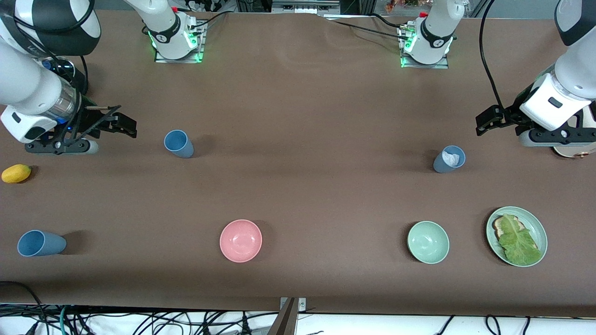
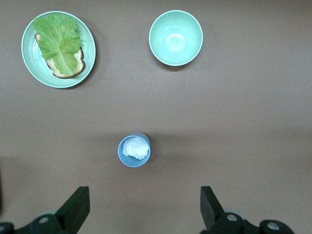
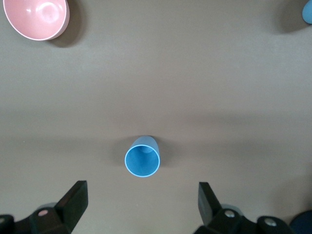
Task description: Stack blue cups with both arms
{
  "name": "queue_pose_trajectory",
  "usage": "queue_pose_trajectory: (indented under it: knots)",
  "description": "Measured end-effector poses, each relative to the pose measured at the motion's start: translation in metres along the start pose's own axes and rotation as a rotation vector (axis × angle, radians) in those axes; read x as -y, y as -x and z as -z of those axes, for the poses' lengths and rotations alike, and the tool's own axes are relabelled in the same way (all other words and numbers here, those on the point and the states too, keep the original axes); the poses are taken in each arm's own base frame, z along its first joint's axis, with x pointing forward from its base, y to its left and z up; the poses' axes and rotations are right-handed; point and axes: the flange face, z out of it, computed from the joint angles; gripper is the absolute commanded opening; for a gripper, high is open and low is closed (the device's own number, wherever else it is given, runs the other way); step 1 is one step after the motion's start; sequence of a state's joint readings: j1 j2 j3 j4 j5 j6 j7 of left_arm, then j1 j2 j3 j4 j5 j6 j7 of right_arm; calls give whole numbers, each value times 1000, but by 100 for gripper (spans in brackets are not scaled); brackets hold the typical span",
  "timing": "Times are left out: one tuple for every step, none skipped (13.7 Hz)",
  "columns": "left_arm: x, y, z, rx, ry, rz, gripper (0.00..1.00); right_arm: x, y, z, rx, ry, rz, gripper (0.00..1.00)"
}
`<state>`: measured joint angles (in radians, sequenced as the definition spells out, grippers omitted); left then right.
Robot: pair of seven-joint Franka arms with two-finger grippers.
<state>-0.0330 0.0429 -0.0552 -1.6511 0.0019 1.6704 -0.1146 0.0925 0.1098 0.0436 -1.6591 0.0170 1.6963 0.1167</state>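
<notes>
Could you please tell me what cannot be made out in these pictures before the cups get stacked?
- Blue cup with white stuff: the white lump inside hides its bottom, in both the front and left wrist views; what it is cannot be told.
- Bread on the green plate: mostly covered by the lettuce leaf.
- Beige object at the left arm's end: hidden by the left gripper assembly and cut off by the frame edge.

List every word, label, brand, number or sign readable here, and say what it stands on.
None can be read.
A small dark mark on each arm's white base collar is too small to make out.
The blue cups, bowls, plate and table carry no text.
</notes>
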Motion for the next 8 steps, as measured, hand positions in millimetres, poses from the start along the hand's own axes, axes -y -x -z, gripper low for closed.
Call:
queue_pose_trajectory:
  knots:
    - [0,0,0,0,0,0,100,0,0,0,0,0,0,100]
    - [0,0,0,0,0,0,100,0,0,0,0,0,0,100]
    - [0,0,0,0,0,0,100,0,0,0,0,0,0,100]
    - [0,0,0,0,0,0,100,0,0,0,1,0,0,100]
    - [0,0,0,0,0,0,100,0,0,-1,4,0,0,100]
    - [0,0,0,0,0,0,100,0,0,-3,8,1,0,100]
    - [0,0,0,0,0,0,100,0,1,-4,11,1,1,100]
    - [0,0,0,0,0,0,100,1,1,-6,15,2,1,100]
